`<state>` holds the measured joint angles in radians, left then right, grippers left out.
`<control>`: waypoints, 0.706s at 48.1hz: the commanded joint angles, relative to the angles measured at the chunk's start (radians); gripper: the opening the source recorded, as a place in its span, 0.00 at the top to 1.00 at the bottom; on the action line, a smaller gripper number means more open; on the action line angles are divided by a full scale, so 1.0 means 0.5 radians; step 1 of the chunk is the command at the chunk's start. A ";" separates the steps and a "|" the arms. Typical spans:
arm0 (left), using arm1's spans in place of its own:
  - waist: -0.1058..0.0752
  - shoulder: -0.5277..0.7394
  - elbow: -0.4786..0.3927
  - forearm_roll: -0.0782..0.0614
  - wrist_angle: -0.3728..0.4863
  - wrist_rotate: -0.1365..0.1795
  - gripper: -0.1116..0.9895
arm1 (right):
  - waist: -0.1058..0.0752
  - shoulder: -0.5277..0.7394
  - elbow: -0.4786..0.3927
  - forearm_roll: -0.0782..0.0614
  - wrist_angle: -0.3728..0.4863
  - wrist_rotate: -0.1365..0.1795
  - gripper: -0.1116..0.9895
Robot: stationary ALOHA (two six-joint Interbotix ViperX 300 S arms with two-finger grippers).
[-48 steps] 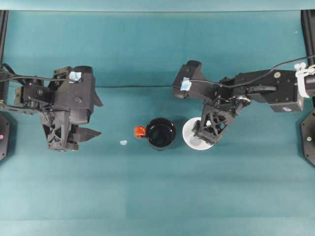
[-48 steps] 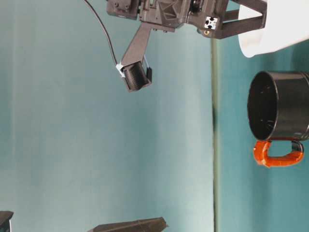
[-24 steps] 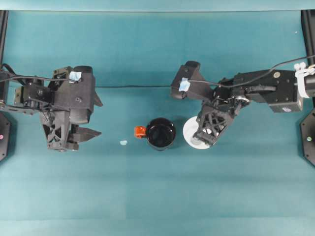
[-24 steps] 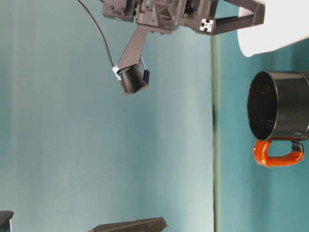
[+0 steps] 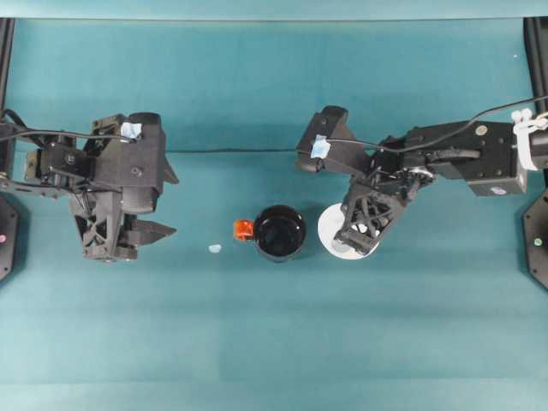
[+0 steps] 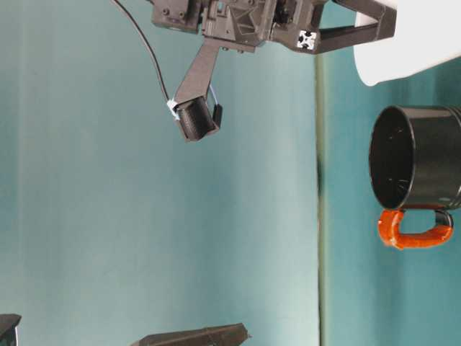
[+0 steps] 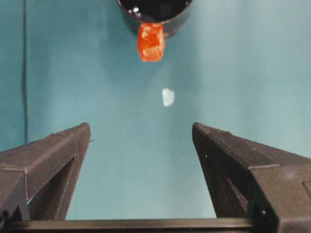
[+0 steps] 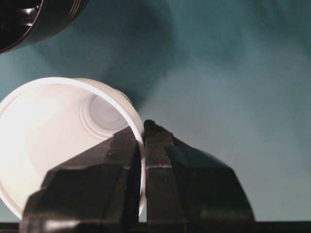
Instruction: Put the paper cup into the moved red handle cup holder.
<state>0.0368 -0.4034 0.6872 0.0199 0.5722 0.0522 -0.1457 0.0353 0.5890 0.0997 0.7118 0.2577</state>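
The right gripper (image 8: 143, 145) has its jaws closed on the rim of the paper cup (image 8: 58, 141), one jaw inside the cup wall and one outside. I think this pinch is chosen because the cup is too wide to take around the body. The cup is just beside the red handle cup holder (image 5: 279, 232), on the side away from its red handle (image 5: 243, 229), so only a short lift and a move sideways seems needed. The left gripper (image 7: 141, 145) waits with its jaws wide open and holding nothing. The holder stands well in front of these open jaws on the surface (image 5: 257, 342), handle toward them, with a small pale scrap (image 7: 167, 96) between.
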 commanded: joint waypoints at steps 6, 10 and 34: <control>0.006 -0.012 -0.031 0.006 -0.015 -0.006 0.05 | -0.012 -0.025 -0.040 0.003 0.077 0.015 0.99; 0.006 -0.012 -0.031 0.003 -0.015 -0.006 0.05 | -0.021 -0.055 -0.092 0.003 0.163 0.006 0.99; 0.006 -0.009 -0.034 0.006 -0.015 -0.006 0.05 | -0.120 -0.264 -0.770 -0.021 1.025 -0.098 1.00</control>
<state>0.0399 -0.4019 0.6872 0.0199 0.5722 0.0522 -0.2040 -0.0291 0.2654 0.0874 1.1781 0.2224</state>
